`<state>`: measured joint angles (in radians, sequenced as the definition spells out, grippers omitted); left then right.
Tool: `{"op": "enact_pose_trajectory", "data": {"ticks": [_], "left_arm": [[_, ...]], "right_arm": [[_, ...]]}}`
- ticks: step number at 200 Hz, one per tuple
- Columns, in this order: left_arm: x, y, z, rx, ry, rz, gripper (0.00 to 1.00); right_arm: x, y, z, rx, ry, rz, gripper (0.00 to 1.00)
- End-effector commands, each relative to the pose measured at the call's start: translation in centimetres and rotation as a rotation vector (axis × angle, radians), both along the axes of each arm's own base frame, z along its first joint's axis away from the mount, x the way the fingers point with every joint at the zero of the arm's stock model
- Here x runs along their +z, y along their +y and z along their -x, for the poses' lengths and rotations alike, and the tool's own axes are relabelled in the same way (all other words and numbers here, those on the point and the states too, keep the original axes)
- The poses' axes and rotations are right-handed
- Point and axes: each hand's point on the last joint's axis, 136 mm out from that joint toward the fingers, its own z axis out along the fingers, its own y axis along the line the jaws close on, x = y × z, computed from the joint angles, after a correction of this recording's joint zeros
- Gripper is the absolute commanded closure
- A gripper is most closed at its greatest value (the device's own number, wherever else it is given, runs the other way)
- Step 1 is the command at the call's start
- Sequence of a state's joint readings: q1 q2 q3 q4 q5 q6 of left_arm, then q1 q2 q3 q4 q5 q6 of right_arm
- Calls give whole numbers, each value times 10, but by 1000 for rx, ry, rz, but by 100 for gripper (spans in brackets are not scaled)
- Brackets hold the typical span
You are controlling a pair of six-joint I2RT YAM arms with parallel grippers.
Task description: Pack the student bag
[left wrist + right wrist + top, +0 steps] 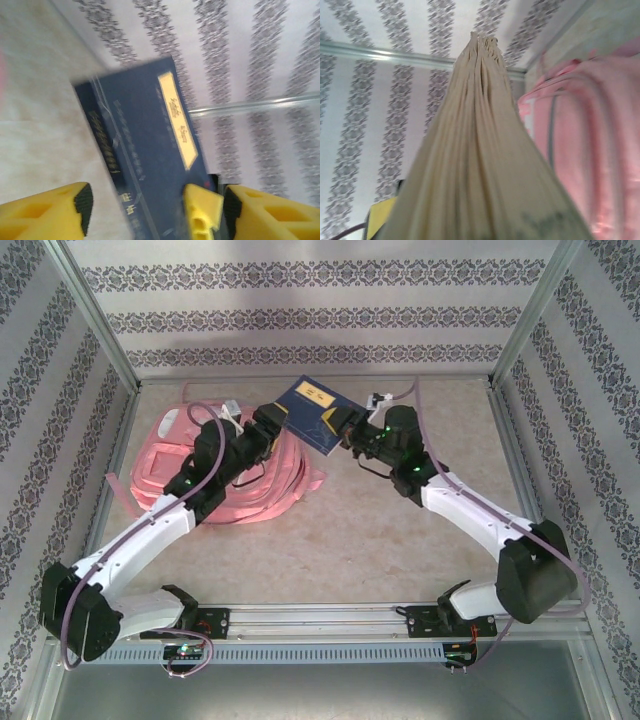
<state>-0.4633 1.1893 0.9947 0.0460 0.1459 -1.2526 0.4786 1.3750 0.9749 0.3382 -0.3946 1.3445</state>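
Pink student bag (160, 455) far left, inside hidden, blue book (308, 403) grasped by right gripper (337, 428), left gripper (274, 423) released.

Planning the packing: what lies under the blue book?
Beside the student bag, the blue book hangs over the table; whatever lies directly beneath it is covered.

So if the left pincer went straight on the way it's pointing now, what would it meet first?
The blue book: it sits just ahead of the open left pincer, gripped by the right pincer. The patterned wall lies behind it, though depth is unclear.
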Motion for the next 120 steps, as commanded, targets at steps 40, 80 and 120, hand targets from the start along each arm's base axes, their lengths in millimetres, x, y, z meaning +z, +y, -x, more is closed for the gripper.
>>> {"op": "enact_pose_trajectory", "data": {"ticks": [40, 80, 120], "left_arm": [[-86, 76, 10, -163, 313, -682, 26], [-113, 81, -21, -253, 342, -673, 28], [-149, 59, -45, -389, 363, -652, 36]], "right_arm": [[-25, -42, 57, 119, 7, 357, 100], [-30, -44, 74, 196, -20, 291, 100], [-31, -46, 76, 200, -6, 267, 100]]}}
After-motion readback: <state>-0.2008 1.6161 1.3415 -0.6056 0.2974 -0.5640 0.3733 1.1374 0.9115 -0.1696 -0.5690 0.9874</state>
